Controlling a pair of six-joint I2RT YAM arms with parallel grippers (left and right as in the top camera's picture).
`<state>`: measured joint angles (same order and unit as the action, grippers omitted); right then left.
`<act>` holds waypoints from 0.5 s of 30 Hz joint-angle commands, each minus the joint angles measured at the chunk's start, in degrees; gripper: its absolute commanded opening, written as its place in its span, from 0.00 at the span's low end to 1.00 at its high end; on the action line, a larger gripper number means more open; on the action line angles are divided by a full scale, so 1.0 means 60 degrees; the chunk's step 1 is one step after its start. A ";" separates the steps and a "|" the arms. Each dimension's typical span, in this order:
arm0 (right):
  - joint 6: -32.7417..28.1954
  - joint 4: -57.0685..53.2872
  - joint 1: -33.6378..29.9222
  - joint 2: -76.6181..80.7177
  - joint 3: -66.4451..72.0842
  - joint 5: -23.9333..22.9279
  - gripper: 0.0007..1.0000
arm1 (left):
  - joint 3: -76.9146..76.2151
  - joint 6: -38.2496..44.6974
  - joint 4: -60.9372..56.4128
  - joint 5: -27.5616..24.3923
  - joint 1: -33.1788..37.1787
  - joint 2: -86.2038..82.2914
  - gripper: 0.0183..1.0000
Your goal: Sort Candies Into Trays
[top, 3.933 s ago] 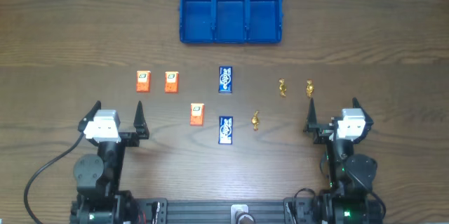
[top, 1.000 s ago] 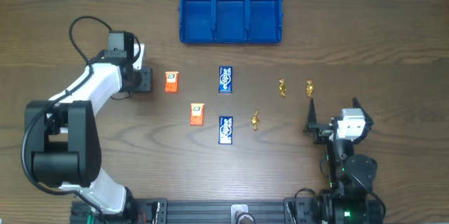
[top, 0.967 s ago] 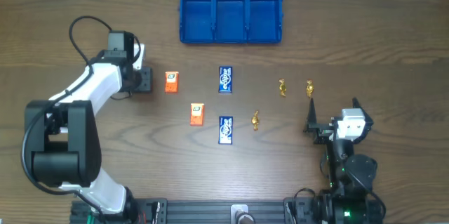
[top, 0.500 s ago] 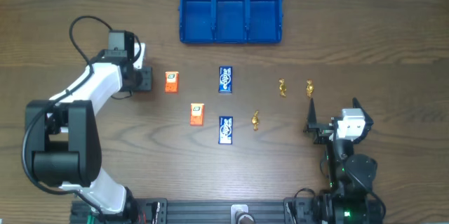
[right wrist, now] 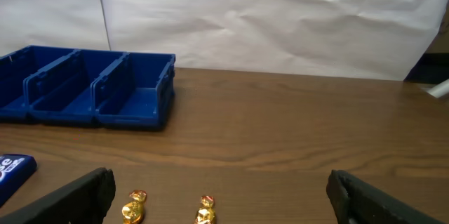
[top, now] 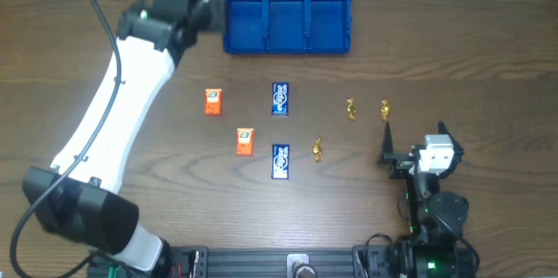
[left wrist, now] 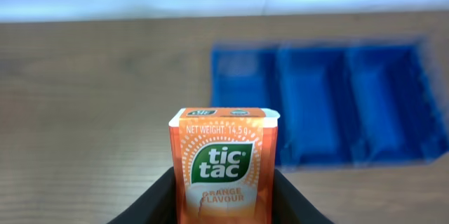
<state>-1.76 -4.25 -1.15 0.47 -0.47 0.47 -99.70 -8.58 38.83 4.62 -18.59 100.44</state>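
Left gripper (left wrist: 224, 199): pinching an orange mint box (left wrist: 223, 157) by its lower sides, upright and lifted off the table (top: 453, 69). It is carried high, probably to clear the wall of the blue three-compartment tray (top: 287, 49). The box is near the tray's left end, not yet over a compartment.
Tray: all compartments empty, with nothing in the way.
Right gripper (right wrist: 221, 196): spread, holding nothing, near its base.
Unsorted on table: two orange boxes (top: 213, 101), (top: 245, 141); two blue packets (top: 280, 98), (top: 280, 161); three gold-wrapped candies (top: 350, 109), (top: 384, 109), (top: 318, 148).
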 commanded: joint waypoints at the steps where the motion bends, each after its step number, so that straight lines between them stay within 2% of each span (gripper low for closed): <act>1: -0.0076 -0.0095 0.0047 -0.0047 0.0004 0.0080 1.00 | -0.2659 -0.0659 0.1060 0.0404 -0.0113 0.2306 0.36; 7: -0.0076 -0.0095 0.0047 -0.0047 0.0004 0.0080 1.00 | -0.4550 -0.1158 0.1639 -0.0066 -0.0284 0.4517 0.37; 15: -0.0076 -0.0095 0.0047 -0.0047 0.0004 0.0080 1.00 | -0.4641 -0.1366 0.1676 -0.0284 -0.0328 0.5406 0.39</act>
<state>-1.76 -4.27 -1.15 0.47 -0.47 0.47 -125.03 -15.70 48.73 3.31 -20.60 133.43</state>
